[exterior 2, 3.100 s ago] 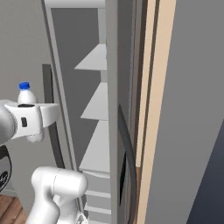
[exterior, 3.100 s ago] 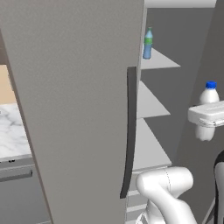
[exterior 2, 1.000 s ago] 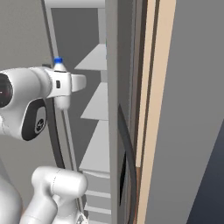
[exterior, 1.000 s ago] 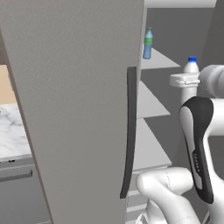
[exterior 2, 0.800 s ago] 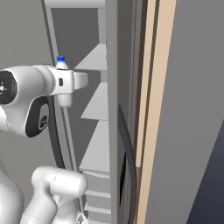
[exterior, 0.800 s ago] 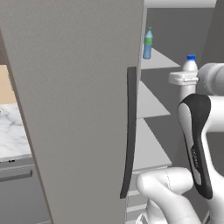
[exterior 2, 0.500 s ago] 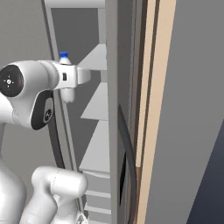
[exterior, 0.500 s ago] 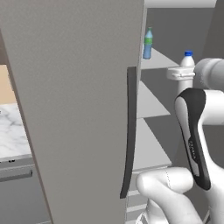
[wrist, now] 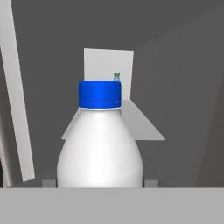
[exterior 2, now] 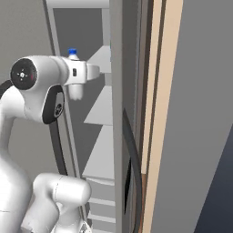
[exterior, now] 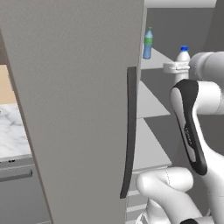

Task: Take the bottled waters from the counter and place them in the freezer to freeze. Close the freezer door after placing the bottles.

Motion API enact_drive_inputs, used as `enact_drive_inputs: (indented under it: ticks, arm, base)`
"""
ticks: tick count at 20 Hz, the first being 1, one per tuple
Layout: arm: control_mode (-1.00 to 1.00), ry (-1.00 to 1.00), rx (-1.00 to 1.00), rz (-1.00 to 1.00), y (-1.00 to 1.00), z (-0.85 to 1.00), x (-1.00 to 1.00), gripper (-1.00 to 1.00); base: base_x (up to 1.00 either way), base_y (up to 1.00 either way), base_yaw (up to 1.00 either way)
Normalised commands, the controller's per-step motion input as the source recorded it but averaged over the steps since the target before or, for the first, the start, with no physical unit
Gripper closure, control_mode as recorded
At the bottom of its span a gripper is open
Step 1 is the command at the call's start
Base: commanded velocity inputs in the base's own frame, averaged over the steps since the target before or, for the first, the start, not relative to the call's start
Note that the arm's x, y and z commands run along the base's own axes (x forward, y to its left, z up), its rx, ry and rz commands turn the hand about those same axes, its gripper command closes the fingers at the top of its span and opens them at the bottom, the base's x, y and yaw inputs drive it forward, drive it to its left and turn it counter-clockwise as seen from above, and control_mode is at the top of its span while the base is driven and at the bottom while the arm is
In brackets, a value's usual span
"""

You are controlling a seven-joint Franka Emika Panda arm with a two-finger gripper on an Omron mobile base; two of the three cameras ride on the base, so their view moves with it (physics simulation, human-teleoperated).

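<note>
Claw [exterior: 178, 68] clamped on the white bottle [wrist: 100, 144], carried upright in the air inside the open freezer [exterior: 175, 35], level with the top shelf [wrist: 131, 118]. Blue bottle [exterior: 148, 43] already stands around the middle of that shelf. Freezer door [exterior: 74, 100] swung wide, handle [exterior: 128, 131] near its free edge. Counter [exterior: 13, 135] visible past the door's left side. Step in hand: shelving the second bottle. Next, likely: push forward over the shelf, lower till it sits, let go, back out, then shut the door.
</note>
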Motion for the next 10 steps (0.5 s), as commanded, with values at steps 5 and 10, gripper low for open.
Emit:
enact_drive_inputs:
  ticks: [5,10]
  arm:
    - [-1.00,-0.01,0.00,0.02,-0.02,0.00,0.34,1.00]
    - [-1.00,0.00,0.00,0.03,0.00,0.00,0.34,1.00]
  base:
    - [0.00,0.00,0.00]
    - [0.00,0.00,0.00]
